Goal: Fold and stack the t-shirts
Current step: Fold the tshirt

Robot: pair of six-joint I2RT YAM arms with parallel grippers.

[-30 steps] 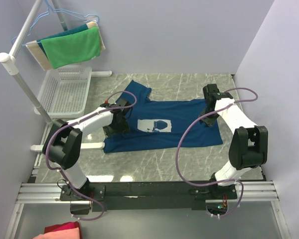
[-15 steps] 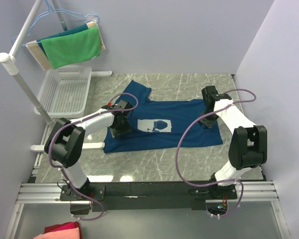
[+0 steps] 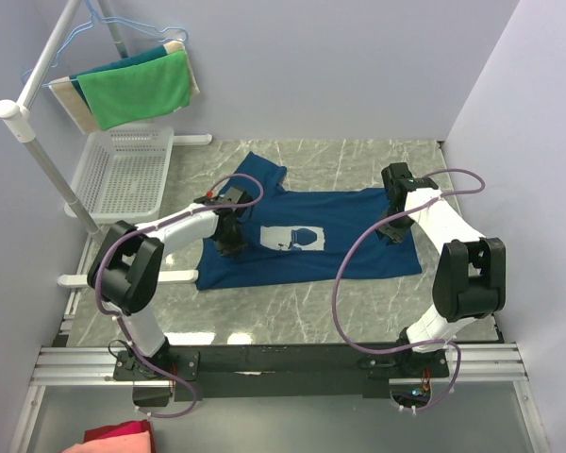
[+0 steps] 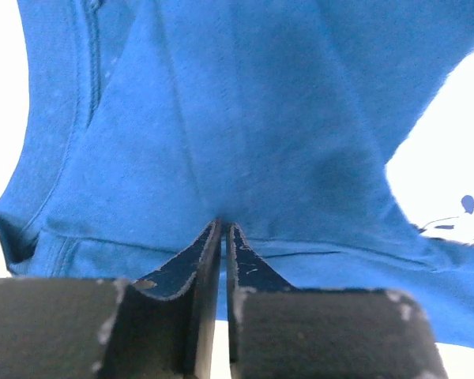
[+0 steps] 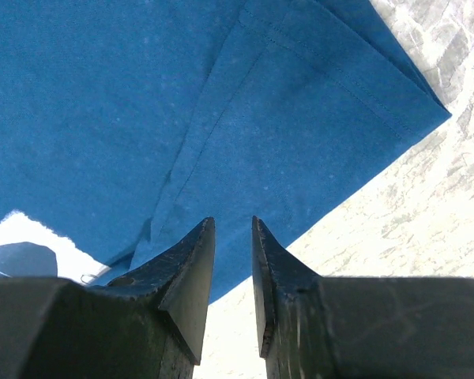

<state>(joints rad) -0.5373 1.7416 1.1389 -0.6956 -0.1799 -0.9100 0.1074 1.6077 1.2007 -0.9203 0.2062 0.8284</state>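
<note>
The left gripper [image 4: 223, 225] has its jaws pressed almost together on a pinch of the t-shirt [image 4: 245, 118], and the cloth puckers into creases just ahead of the tips. A grip at this end probably serves to lift it over for a fold. The t-shirt lies spread flat on the table [image 3: 292, 311], with its pale print [image 3: 292, 238] between the two sets of jaws. The right gripper [image 5: 233, 225] hovers with a narrow gap above the t-shirt's right edge, likely to carry that end in step. It is not biting the cloth.
</note>
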